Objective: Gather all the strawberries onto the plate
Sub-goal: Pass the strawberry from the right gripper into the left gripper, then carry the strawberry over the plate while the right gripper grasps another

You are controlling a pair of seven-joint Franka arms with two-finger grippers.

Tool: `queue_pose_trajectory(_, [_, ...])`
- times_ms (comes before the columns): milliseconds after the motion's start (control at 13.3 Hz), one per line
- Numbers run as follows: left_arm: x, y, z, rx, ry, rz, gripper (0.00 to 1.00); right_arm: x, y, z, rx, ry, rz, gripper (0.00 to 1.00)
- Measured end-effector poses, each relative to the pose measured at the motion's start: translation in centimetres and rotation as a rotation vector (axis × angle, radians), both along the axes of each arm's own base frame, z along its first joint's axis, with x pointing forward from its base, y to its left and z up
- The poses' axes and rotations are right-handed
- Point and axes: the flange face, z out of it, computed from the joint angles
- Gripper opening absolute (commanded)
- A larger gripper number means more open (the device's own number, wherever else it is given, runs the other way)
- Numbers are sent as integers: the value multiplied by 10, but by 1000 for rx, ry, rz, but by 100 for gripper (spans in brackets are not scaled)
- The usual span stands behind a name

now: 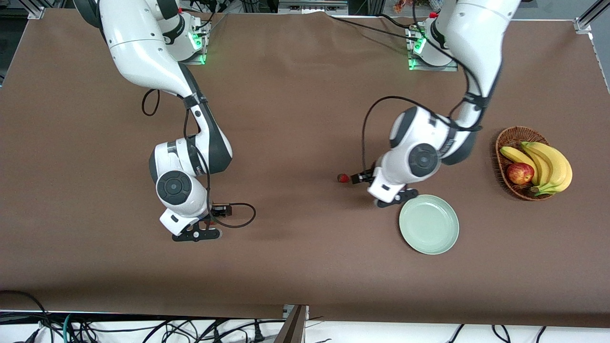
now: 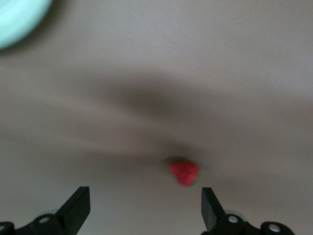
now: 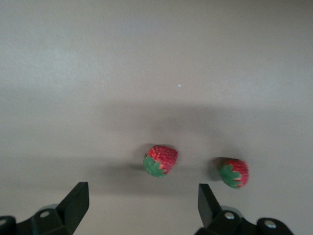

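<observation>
Strawberries (image 3: 160, 160): red, green-capped, seemingly whole.

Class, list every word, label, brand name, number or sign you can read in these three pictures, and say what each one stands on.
None can be read.
The right arm's forearm carries a small dark mark: too small to read.
The strawberries, the plate, the basket and the table cover show no writing.
</observation>
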Motion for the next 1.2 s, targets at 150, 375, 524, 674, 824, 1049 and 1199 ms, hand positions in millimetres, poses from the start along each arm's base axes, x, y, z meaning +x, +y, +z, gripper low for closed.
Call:
queue_pose_trajectory(150, [-6, -24, -25, 0, -33, 66, 100, -5, -3, -20, 13, 4, -8, 94])
queue_pose_trajectory(375, [-24, -52, -57, 41, -43, 113, 99, -7, -9, -31, 15, 3, -3, 91])
queue_pose_trajectory(524, [-32, -61, -66, 103, -74, 134, 88, -2, -21, -33, 17, -2, 17, 87])
queue_pose_trajectory(674, [-39, -71, -70, 125, -74, 159, 74, 3, -32, -39, 25, -26, 21, 86])
queue_pose_trajectory(824, [-41, -73, -72, 131, -73, 172, 65, 5, -37, -43, 30, -32, 20, 86])
queue_pose_trajectory(1049, [-32, -60, -71, 144, -87, 194, 63, 5, -34, -44, 49, -36, 10, 84])
queue_pose_trajectory(1199, [-26, -52, -71, 150, -95, 206, 63, 5, -30, -44, 71, -35, -1, 83])
